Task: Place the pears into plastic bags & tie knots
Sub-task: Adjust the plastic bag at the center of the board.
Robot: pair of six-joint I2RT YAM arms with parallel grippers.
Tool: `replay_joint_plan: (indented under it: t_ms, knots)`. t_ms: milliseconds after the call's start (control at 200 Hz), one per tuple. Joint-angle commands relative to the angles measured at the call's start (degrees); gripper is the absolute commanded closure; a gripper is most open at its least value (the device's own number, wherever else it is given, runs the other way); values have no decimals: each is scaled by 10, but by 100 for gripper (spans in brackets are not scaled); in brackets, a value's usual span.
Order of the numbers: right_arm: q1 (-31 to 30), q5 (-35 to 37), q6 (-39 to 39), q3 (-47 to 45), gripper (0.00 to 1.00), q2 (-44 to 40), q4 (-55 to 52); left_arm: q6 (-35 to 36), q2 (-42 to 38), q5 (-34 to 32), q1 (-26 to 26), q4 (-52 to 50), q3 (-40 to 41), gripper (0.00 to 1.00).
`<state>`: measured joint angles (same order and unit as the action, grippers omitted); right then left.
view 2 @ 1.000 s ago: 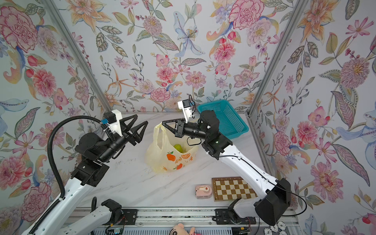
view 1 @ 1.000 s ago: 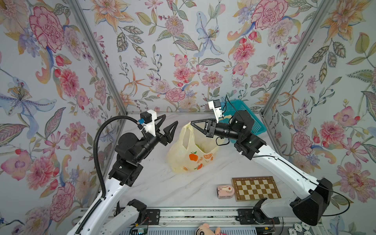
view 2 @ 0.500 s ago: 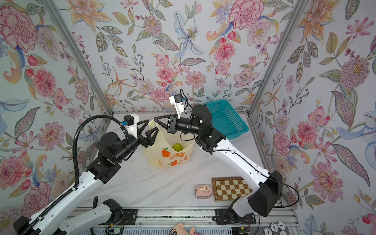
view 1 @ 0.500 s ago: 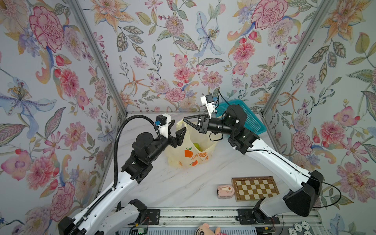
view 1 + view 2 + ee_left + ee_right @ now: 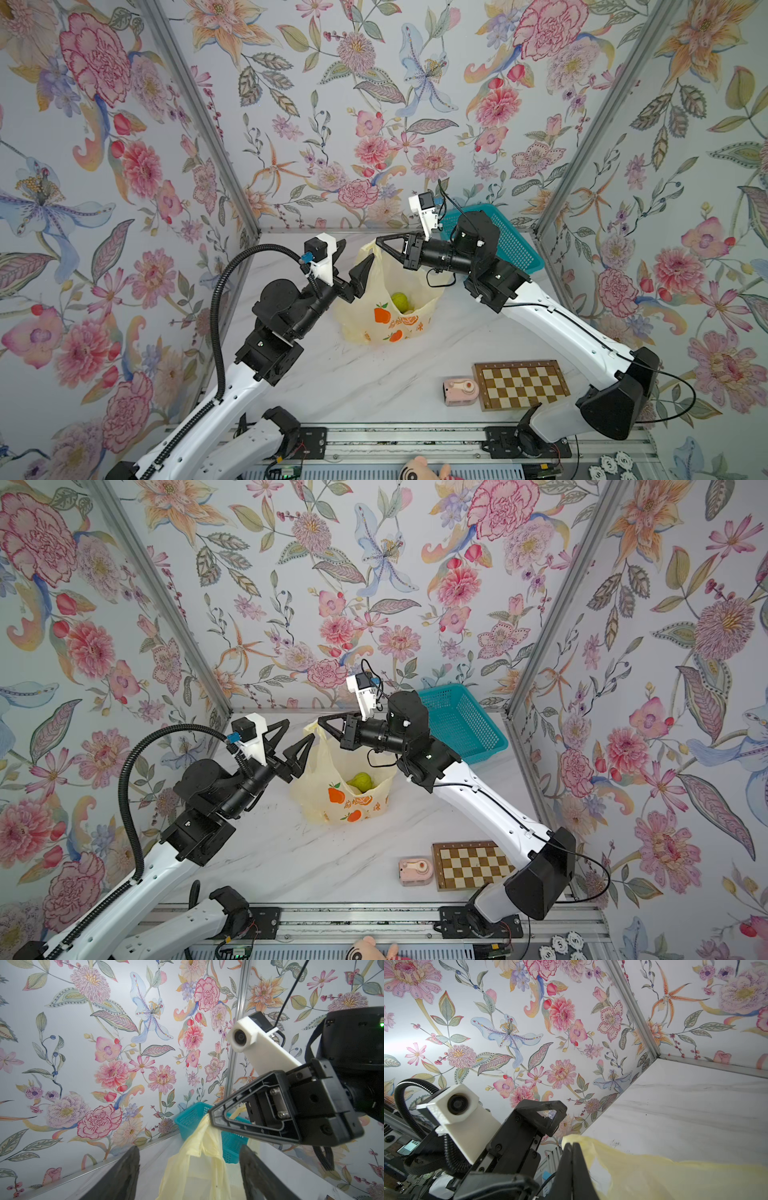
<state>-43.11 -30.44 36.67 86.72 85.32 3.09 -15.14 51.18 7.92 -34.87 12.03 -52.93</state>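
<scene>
The pale-yellow plastic bag [image 5: 386,320] [image 5: 336,802] with orange fruit prints stands on the white table, mouth up. A yellow-green pear [image 5: 399,300] [image 5: 361,781] shows inside it; other pears are hidden. My right gripper [image 5: 379,241] [image 5: 321,721] [image 5: 572,1144] is shut on a bag handle and holds it up. My left gripper [image 5: 353,254] [image 5: 299,730] [image 5: 189,1149] is open at the bag's left top edge. In the left wrist view the stretched handle [image 5: 199,1167] runs between its two fingers without being pinched.
A teal mesh basket [image 5: 511,249] [image 5: 461,725] [image 5: 191,1118] sits at the back right, behind the right arm. A chessboard [image 5: 519,384] [image 5: 473,864] and a small pink toy [image 5: 459,390] [image 5: 415,870] lie front right. Floral walls close three sides.
My left gripper has come in from the left, still open, up to the bag's top edge. The right gripper has shifted slightly left with the handle, pulling the bag taller.
</scene>
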Motion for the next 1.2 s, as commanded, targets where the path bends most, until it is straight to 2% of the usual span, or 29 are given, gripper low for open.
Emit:
replay_joint_plan:
  t_ms: [0,110,240,385,485,546,591,706,791,976,1011,1116,1196]
  knots:
    - [-6,-5,-5,24,100,4,10,9,25,27,-7,13,-16,25]
    - [-8,-8,-6,26,100,6,8,16,46,13,-10,10,-27,28]
    - [-10,-6,-9,27,100,7,6,23,54,-9,-14,13,-31,39]
    - [-9,-3,-11,29,100,11,3,26,59,-2,-19,20,-35,47]
    - [-9,0,-13,35,100,15,2,30,70,2,-26,17,-43,48]
    - [-8,0,-14,40,100,20,0,31,75,1,-29,16,-45,44]
    - [-8,0,-16,44,100,21,-1,33,78,-3,-32,14,-46,44]
    - [-8,1,-21,50,100,23,-7,35,80,-32,-37,10,-44,61]
    - [-7,4,-26,50,100,21,-13,38,78,-45,-38,6,-43,78]
    - [2,9,-41,51,100,6,-28,47,71,-48,-38,-2,-38,94]
    - [9,9,-48,50,91,0,-34,48,69,-54,-37,-3,-36,96]
    - [41,5,-75,30,56,-37,-48,55,64,-70,-34,-21,-37,96]
    - [85,-8,-97,4,42,-71,-56,56,66,-73,-21,-39,-44,97]
